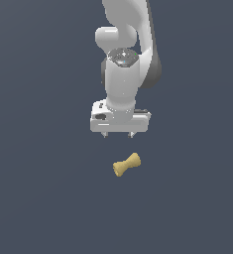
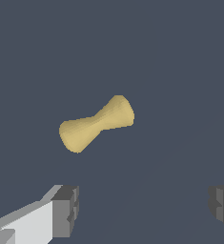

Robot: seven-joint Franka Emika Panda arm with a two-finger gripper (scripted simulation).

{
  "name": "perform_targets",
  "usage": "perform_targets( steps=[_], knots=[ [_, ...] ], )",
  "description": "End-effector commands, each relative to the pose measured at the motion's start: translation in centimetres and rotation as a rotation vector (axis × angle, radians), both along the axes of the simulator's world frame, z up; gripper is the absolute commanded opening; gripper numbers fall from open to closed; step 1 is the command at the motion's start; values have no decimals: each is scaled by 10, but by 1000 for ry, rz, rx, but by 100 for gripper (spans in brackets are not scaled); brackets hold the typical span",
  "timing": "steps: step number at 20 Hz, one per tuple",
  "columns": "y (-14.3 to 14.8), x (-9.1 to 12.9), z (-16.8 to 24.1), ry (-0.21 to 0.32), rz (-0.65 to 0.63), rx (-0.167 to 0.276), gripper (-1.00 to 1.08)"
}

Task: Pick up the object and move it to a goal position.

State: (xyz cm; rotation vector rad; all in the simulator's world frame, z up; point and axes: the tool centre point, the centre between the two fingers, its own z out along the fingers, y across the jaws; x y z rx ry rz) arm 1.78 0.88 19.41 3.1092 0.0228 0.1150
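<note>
Below the gripper (image 1: 118, 134) — jaws spread wide, empty — lies the tan bone-shaped object (image 1: 126, 164), apparently positioned for descent.

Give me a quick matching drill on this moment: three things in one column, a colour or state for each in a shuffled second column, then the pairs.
Things:
1. object
2. hand
3. fingertips

Descriptions:
A. white, above the piece, apart from it
B. tan-yellow, narrow waist, flared ends, lying tilted
C. dark grey, spread wide, nothing between them

Pairs: 1-B, 2-A, 3-C
</note>
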Motion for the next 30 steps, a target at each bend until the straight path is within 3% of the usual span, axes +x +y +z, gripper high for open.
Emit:
perform_targets(
  steps=[1, 17, 30],
  knots=[
    [0, 0, 0, 0, 0, 0, 100],
    [-1, 5, 3, 1, -1, -10, 100],
    [6, 16, -12, 10, -206, 15, 100]
  ],
)
